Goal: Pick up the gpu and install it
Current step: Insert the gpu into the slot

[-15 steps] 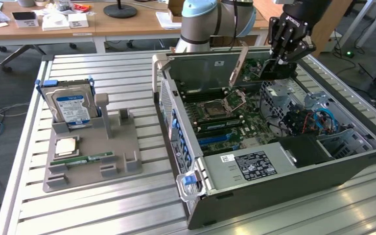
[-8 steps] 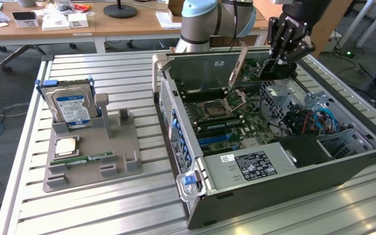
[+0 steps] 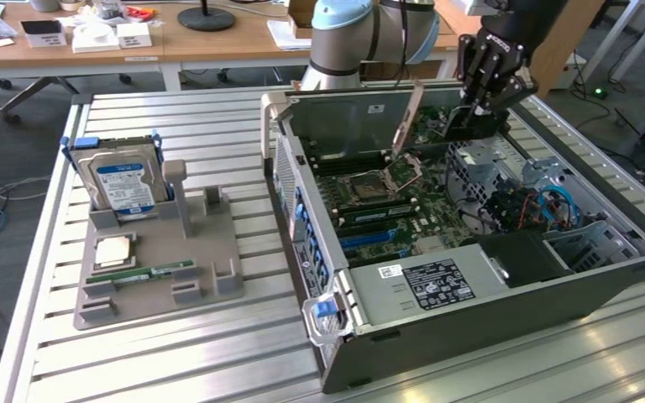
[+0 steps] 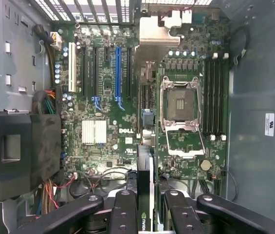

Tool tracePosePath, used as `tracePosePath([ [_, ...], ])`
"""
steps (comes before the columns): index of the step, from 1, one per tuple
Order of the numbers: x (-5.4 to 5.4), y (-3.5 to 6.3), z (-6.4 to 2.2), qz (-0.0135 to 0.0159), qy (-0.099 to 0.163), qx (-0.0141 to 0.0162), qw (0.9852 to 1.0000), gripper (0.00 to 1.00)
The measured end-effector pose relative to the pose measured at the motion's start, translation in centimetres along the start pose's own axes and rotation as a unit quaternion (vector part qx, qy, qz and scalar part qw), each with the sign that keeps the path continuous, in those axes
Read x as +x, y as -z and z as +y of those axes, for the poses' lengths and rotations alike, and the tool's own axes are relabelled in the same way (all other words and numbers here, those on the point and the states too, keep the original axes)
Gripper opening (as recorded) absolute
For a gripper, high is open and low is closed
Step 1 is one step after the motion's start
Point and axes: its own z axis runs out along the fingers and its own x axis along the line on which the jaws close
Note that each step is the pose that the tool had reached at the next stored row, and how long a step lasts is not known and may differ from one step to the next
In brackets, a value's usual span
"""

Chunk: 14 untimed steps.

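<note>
Gripper is clenched on the gpu and holds it in the air over the open computer case, at the case's far end in the exterior view. The card hangs on edge, not seated in any slot. Its pale metal bracket points down toward the motherboard.

Wrist view: black fingers sit on both sides of the gpu, which is seen edge-on. The gripper is tight on the card's thin edge. Below it, the motherboard lies flat in the case. The card lines up between the blue slot and the processor socket, closer to the socket side. The socket lid is open. The bracket shows as a silver plate at the card's far end.

On the exterior view's left, a grey holder sits on the slatted table, well apart from the gripper. A hard drive with a blue label stands upright in it. A processor chip lies flat in front of the drive, and a green memory stick lies just beside it. The power supply is at the case's near end.
</note>
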Motion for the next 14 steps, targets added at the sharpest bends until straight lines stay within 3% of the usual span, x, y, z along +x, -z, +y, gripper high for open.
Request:
tracePosePath([
  [2,0.0,-0.12,0.06,0.0000,0.001,0.0019,1.0000,0.26],
  [14,0.0,-0.19,1.23,0.0000,0.001,0.0027,1.0000,0.26],
])
